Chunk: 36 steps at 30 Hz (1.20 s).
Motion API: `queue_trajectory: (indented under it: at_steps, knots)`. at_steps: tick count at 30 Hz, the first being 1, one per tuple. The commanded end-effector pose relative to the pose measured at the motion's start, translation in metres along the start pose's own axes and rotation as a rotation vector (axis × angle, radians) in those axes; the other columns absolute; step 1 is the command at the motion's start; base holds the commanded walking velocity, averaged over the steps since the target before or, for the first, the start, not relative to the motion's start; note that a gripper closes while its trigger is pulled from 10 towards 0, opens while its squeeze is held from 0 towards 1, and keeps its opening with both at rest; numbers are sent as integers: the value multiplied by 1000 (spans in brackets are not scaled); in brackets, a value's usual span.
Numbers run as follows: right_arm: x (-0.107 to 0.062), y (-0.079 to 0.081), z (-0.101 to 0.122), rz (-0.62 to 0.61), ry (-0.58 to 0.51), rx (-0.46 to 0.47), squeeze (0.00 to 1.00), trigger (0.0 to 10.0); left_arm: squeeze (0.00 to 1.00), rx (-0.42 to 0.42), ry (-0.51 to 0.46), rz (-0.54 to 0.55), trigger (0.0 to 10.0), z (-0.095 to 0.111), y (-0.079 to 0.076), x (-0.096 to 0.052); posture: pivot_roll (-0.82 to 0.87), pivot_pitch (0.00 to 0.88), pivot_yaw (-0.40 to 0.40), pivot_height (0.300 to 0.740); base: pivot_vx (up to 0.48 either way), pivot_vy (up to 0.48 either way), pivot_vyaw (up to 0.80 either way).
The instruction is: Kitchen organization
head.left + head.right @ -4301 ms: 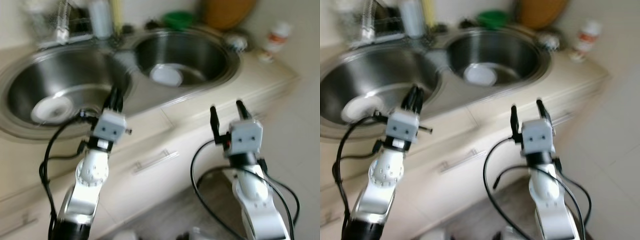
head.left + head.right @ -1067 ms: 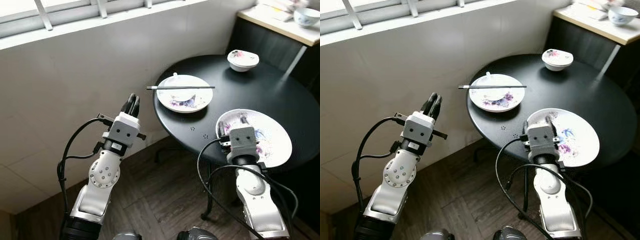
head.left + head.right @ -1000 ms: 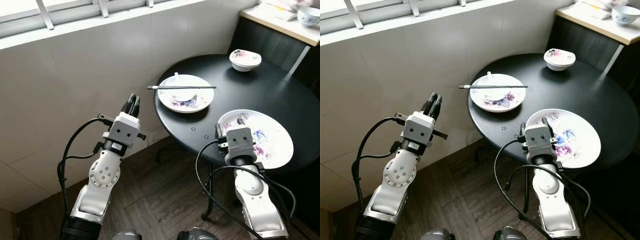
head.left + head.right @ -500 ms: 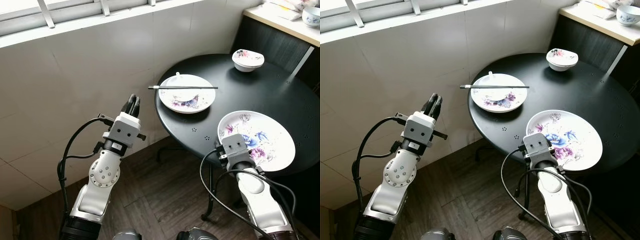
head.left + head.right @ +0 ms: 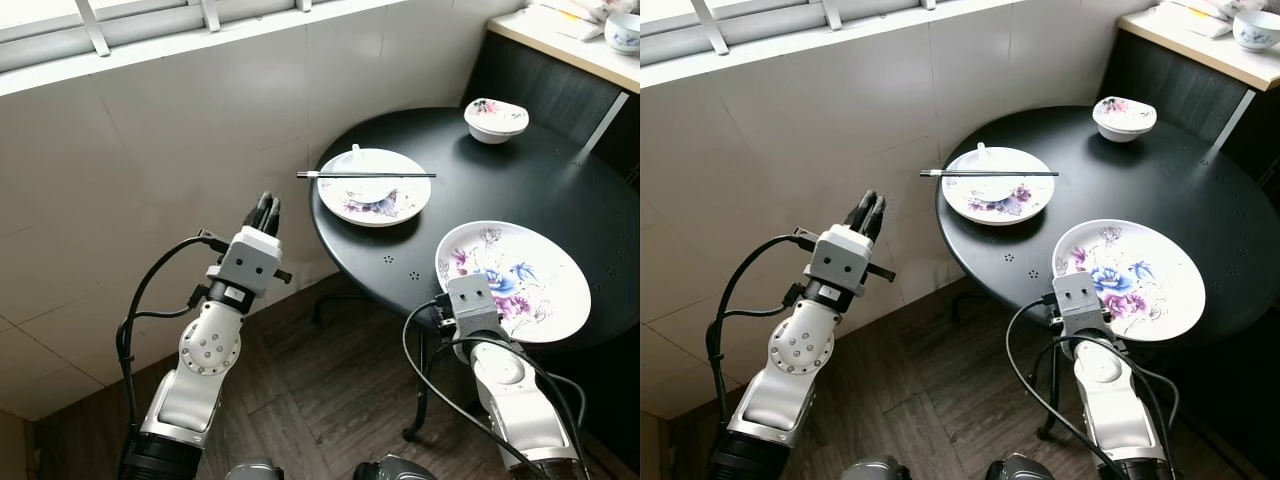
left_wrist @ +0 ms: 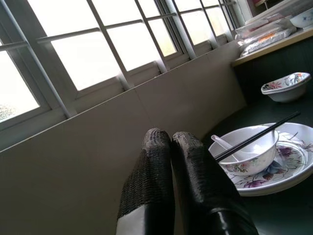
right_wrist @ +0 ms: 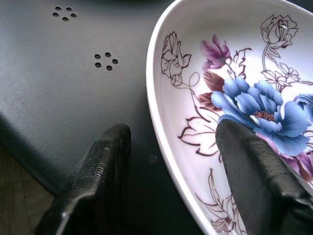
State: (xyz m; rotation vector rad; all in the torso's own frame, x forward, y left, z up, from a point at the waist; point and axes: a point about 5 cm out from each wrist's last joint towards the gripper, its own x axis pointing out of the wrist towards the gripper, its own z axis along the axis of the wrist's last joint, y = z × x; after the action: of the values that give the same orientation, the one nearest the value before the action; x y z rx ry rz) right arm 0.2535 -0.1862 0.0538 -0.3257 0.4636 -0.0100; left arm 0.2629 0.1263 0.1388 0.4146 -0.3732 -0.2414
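Nearest the camera, the right gripper (image 7: pixel 168 161) sits at the near edge of the round black table (image 5: pixel 560 190), fingers spread wide and straddling the rim of the large floral plate (image 5: pixel 520 275): one finger (image 7: pixel 100 171) is over the bare tabletop just outside the rim, the other (image 7: pixel 254 171) is over the plate's painted inside. Whether the pads touch the porcelain is hard to tell. From the head views the light grey wrist block covers those fingers altogether, and the plate's near rim disappears behind it.

Out to the left, the left gripper (image 5: pixel 264 211) is raised in the air in front of the tiled wall (image 5: pixel 150 150), well apart from the table, its two black fingers (image 6: pixel 156 166) pressed together with nothing between them.

Farther along the table, near its left edge, there's a smaller floral plate (image 5: pixel 375 200) carrying a small bowl (image 6: pixel 244 156). A pair of dark chopsticks (image 5: pixel 365 175) lies across the bowl's rim, one end jutting out past the plate and the table edge. A white spoon (image 6: pixel 222 144) rests inside the bowl, its lower part hidden.

At the far side of the table stands another floral bowl (image 5: pixel 497 115). Beyond it, a light countertop (image 5: pixel 560 40) is cut off by the frame, with part of a blue-patterned bowl (image 5: pixel 624 30) at its corner. Window bars (image 5: pixel 90 30) run along the top.
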Motion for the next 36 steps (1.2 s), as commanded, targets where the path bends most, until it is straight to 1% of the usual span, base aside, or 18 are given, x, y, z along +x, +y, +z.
queue_trajectory:
  at_steps: [1,3,4,5,6,7,16,23,26,27,28,32,34,35,36]
  knots:
    - [1,-5,-12,-31,74,-24,0,10000,0,11,14,-17,10000,-2,-1,-1,118,0,-7,740,0,0,0]
    - [1,-6,-13,-36,82,-26,0,10000,0,13,17,-16,10000,-3,-1,-1,126,0,-9,740,0,0,0]
    - [1,-7,-14,-37,91,-30,0,9765,0,14,19,-16,10000,-3,0,-1,126,0,-9,740,0,0,0]
    - [1,-7,-15,-33,96,-36,0,3843,0,14,22,-16,10000,-3,0,-1,126,0,-9,740,0,0,0]
    - [1,-7,-15,-28,96,-44,0,3843,0,15,23,-15,10000,-4,0,-2,126,0,-9,740,0,0,0]
    - [1,-7,-15,-18,94,-55,0,0,0,16,26,-16,10000,-4,0,-2,126,0,-9,740,0,0,0]
    - [-1,-7,-16,-23,104,-59,0,0,0,14,32,-24,10000,-5,-2,-1,118,0,-6,740,0,0,0]
    - [0,-14,-9,-91,71,-54,0,0,0,15,39,-25,10000,-6,-3,-1,120,0,-9,740,0,0,0]
    - [1,-18,-4,-126,46,-72,0,0,0,16,41,-24,10000,-6,-3,-1,121,0,-10,740,0,0,0]
    - [1,-23,2,-164,4,-94,0,0,0,16,44,-25,10000,-7,-3,-1,121,0,-11,740,0,0,0]
    - [1,-23,2,-164,4,-94,0,0,0,16,44,-25,10000,-7,-3,-1,121,0,-11,740,0,0,0]
    - [0,-32,19,-248,-100,-135,0,0,0,16,48,-25,10000,-8,-3,-1,121,0,-12,740,0,0,0]
    - [-3,-37,32,-297,-191,-137,0,0,0,16,49,-25,10000,-8,-3,-1,119,0,-10,740,0,0,0]
    - [-5,-37,44,-310,-271,-136,0,0,0,16,50,-25,10000,-8,-3,-1,119,0,-10,740,0,0,0]
    - [-7,-36,51,-311,-311,-128,0,0,0,16,51,-25,10000,-8,-3,-1,119,0,-10,740,0,0,0]
